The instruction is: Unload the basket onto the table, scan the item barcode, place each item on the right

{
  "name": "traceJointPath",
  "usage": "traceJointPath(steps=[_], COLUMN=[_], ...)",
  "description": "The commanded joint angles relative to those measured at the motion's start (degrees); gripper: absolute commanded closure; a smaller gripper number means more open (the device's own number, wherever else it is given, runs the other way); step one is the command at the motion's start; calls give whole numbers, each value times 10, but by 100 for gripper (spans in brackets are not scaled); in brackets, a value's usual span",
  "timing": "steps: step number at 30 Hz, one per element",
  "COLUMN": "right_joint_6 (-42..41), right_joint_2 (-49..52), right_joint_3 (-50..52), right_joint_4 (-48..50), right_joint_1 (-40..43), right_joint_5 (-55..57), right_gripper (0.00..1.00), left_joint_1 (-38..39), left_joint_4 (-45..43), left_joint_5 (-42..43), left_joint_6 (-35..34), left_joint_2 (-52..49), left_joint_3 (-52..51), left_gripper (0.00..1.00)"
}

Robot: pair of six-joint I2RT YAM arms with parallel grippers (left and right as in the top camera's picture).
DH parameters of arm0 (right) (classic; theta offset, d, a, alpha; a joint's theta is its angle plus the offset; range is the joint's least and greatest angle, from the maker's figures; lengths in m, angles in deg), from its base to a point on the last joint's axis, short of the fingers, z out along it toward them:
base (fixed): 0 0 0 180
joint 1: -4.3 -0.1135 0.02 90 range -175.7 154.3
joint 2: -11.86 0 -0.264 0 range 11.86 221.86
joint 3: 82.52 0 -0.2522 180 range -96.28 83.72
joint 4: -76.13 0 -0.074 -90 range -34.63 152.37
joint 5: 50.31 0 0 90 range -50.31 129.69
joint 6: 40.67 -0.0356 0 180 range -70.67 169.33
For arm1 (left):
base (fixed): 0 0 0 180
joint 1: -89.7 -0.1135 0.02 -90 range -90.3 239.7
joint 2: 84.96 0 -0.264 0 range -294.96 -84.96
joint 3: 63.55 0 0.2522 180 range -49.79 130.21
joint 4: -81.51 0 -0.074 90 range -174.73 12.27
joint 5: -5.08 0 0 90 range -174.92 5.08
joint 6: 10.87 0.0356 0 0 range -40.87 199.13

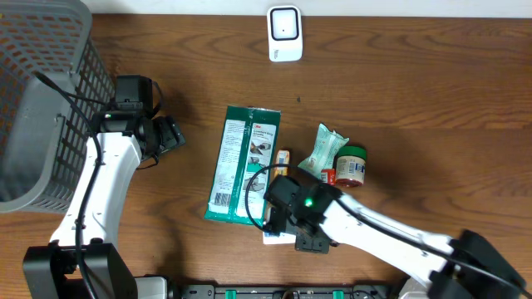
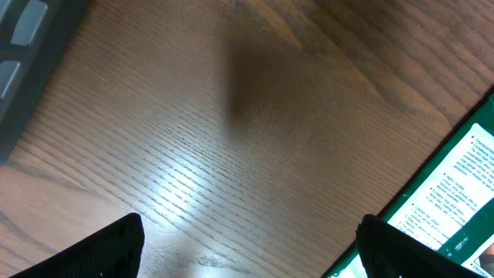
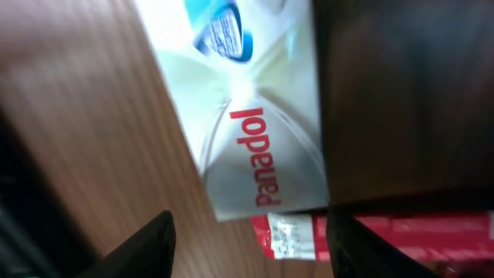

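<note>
A white Panadol box lies flat on the wooden table under my right gripper. Its near end reaches in between the spread fingers, which are open and touch nothing. Just past that end lies a red pack whose white barcode label faces up. In the overhead view the right gripper covers most of the box at the front middle. The white scanner stands at the far edge. My left gripper hangs open over bare wood, left of the items.
A long green packet lies in the middle, and its edge shows in the left wrist view. A small orange item, a green pouch and a jar sit to its right. A grey mesh basket fills the far left.
</note>
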Motion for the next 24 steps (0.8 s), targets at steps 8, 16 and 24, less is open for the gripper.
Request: traceJointPath(steps=[8, 16, 24], right_joint_6=[-3, -9, -9], right_joint_2=[75, 75, 75], right_joint_3=[5, 7, 7], right_joint_4=[41, 65, 73], right_joint_1=[-6, -2, 7], right_joint_5=[24, -25, -26], right_gripper=[51, 46, 50], left_joint_1=[-2, -2, -2], left_joint_4=[0, 0, 0], left_joint_5=[-9, -9, -9], left_joint_6=[3, 3, 3], left_joint_2=[2, 2, 2], left_joint_3=[3, 3, 3], left_gripper=[11, 11, 11])
